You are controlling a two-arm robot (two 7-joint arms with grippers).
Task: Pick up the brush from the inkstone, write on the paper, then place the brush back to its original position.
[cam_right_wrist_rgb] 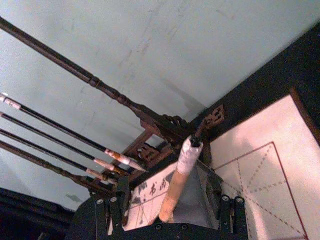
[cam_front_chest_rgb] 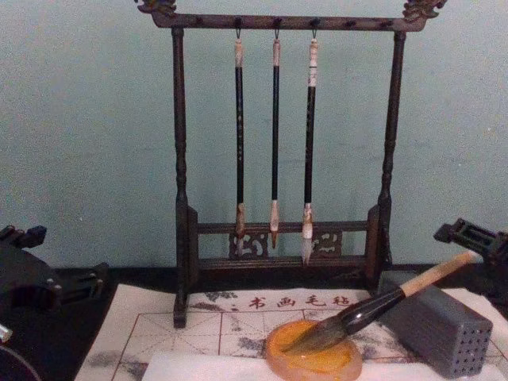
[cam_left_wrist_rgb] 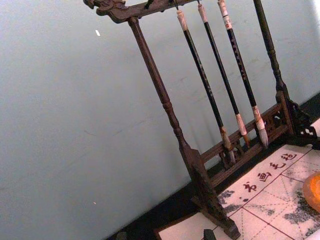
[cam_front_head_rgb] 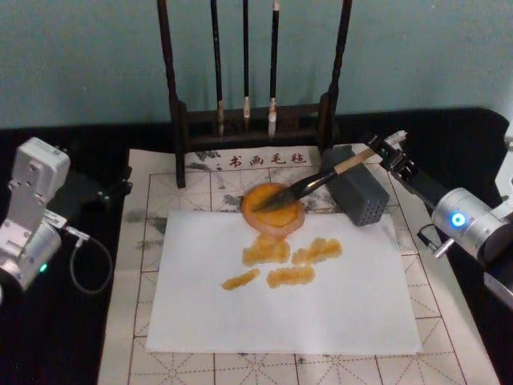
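Note:
The brush (cam_front_head_rgb: 321, 180) lies tilted, its dark tuft resting in the round orange inkstone (cam_front_head_rgb: 272, 212) and its tan handle leaning over a grey block. From the chest, the brush (cam_front_chest_rgb: 381, 305) slopes up to the right from the inkstone (cam_front_chest_rgb: 313, 353). My right gripper (cam_front_head_rgb: 386, 151) is at the handle's white-capped end, open, with its fingers wide on either side of the brush (cam_right_wrist_rgb: 180, 175) and not touching it. The white paper (cam_front_head_rgb: 337, 313) lies in front of the inkstone and carries several orange strokes (cam_front_head_rgb: 280, 257). My left gripper (cam_front_head_rgb: 84, 192) is parked at the far left.
A grey block with small holes (cam_front_head_rgb: 357, 196) stands right of the inkstone under the handle. A dark wooden rack (cam_front_chest_rgb: 278, 159) with three thin hanging brushes stands at the back. A gridded felt mat (cam_front_head_rgb: 160, 208) lies under the paper. Black table lies on both sides.

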